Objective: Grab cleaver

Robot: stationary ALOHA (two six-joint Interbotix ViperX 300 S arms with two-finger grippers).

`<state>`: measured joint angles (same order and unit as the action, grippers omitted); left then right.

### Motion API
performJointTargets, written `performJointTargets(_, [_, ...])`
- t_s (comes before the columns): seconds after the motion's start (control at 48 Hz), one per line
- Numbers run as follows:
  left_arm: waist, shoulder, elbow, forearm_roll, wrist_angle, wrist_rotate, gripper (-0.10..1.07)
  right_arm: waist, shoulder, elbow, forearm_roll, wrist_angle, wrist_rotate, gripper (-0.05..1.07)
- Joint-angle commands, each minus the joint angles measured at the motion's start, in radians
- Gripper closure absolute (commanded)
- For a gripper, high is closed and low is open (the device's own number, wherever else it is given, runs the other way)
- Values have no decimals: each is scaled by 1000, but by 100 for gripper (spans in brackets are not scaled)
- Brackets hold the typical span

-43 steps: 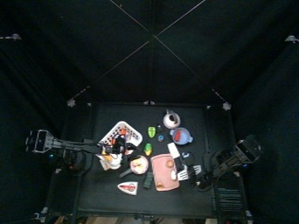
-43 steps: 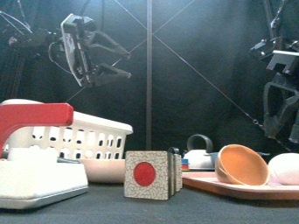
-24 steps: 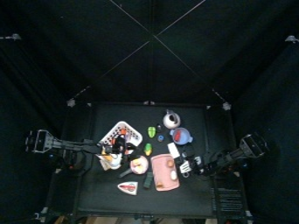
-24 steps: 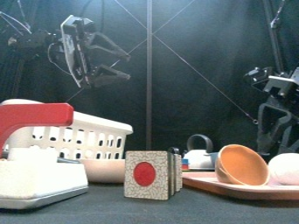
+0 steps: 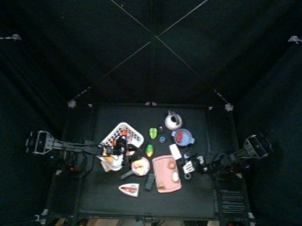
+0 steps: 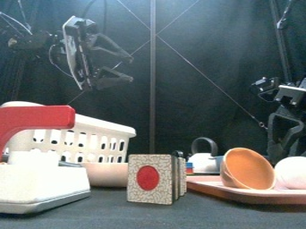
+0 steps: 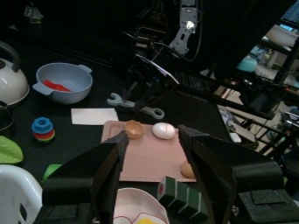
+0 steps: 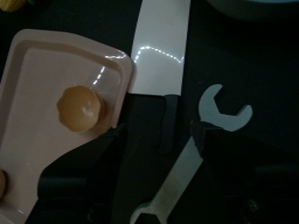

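The cleaver lies flat on the table, its whitish blade beside the pink board and its short dark handle pointing at my right gripper. That gripper is open, low over the table, with one jaw on each side of the handle, not closed on it. In the top view the cleaver lies right of centre with the right gripper just behind its handle. My left gripper is open and empty, held high at the left.
A white wrench lies right beside the cleaver handle. The pink board carries an orange bowl and eggs. A blue bowl, a kettle, a white basket and a red-dot block crowd the table.
The right arm has reached in from the right and dropped lower, bringing its open gripper to the cleaver's handle. The left arm has not moved.
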<state>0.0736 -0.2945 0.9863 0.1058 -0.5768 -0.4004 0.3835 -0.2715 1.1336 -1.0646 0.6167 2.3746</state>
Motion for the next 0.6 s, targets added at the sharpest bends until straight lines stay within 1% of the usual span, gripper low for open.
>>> performJointTargets(0.0, [5,-2,-11,-2,-9,2,11,-3,3,-15,-6,-5,0,16])
performJointTargets(0.188, [3,-2,-9,-2,-9,2,11,-8,34,-20,-3,-15,0,25])
performJointTargets(0.417, [5,-2,-9,-2,-9,2,11,-32,69,-23,2,-17,-2,27])
performJointTargets(0.583, [3,-2,-9,-2,-9,2,11,-34,100,-28,8,-20,-2,27])
